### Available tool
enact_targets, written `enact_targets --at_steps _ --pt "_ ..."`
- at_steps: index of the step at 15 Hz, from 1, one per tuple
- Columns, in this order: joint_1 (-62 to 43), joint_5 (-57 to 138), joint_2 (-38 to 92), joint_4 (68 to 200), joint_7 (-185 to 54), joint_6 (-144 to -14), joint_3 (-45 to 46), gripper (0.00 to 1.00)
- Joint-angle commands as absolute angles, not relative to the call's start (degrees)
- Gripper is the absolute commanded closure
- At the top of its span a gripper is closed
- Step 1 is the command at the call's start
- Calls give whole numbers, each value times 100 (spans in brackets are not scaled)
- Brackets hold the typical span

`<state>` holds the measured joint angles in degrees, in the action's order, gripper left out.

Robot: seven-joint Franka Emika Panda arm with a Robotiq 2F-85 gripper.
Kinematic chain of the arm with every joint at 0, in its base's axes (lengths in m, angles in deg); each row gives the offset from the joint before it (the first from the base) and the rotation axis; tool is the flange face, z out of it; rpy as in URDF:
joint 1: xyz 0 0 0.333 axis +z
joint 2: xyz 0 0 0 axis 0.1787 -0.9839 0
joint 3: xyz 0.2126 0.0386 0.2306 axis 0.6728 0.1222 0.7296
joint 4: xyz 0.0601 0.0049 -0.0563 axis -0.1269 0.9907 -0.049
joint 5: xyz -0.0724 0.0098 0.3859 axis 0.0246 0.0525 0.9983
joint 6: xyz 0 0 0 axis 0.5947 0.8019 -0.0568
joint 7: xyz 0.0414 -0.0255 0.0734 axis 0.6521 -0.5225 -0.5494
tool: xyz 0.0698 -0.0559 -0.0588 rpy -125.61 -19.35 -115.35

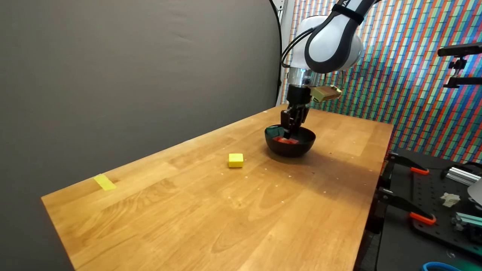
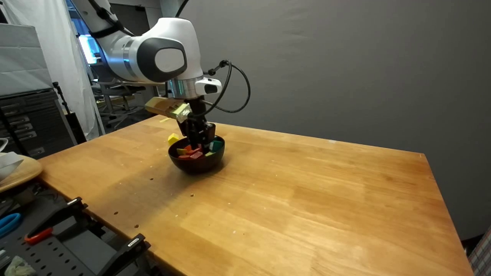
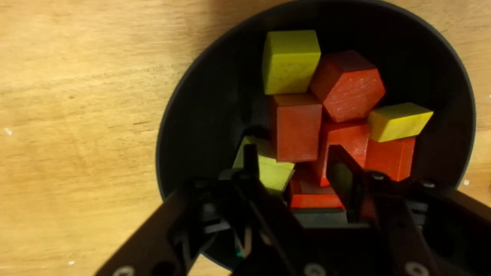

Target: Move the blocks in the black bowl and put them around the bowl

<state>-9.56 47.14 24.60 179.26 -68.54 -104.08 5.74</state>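
Note:
The black bowl (image 1: pixel 292 149) stands on the wooden table in both exterior views. Inside it lie several blocks: the wrist view shows a yellow block (image 3: pixel 291 63) at the top, a red block (image 3: pixel 298 132) in the middle and a small yellow block (image 3: pixel 401 122) at the right. A green block (image 2: pixel 217 145) rests by the bowl's wall in an exterior view. One yellow block (image 1: pixel 236 160) sits on the table outside the bowl. My gripper (image 3: pixel 295 163) reaches down into the bowl, fingers apart above red and yellow-green blocks, nothing visibly gripped. Its own body hides part of the bowl.
A flat yellow strip (image 1: pixel 104 182) is stuck near the table's far end. Black clamps (image 1: pixel 406 207) with orange handles hold onto one table edge, beside a dark side bench. A grey backdrop (image 2: pixel 345 76) rises behind the table.

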Motion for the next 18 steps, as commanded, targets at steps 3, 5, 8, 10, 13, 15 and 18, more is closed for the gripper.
enact_targets --at_steps 3,5,8,10,13,15,18 --pt "-916 4680 2475 18066 -6802 -10476 545 2" --pt "-912 4649 2436 18080 -6808 -10496 524 0" --pt "-895 4562 2311 18040 -6820 -10534 465 0" --pt "-909 4514 2218 17985 -6844 -10514 439 22" --pt "-890 4429 2062 17911 -6837 -10524 387 42" --pt "-902 4410 2000 17845 -6856 -10486 409 56" --pt "-916 4415 2013 17821 -6860 -10456 421 60"
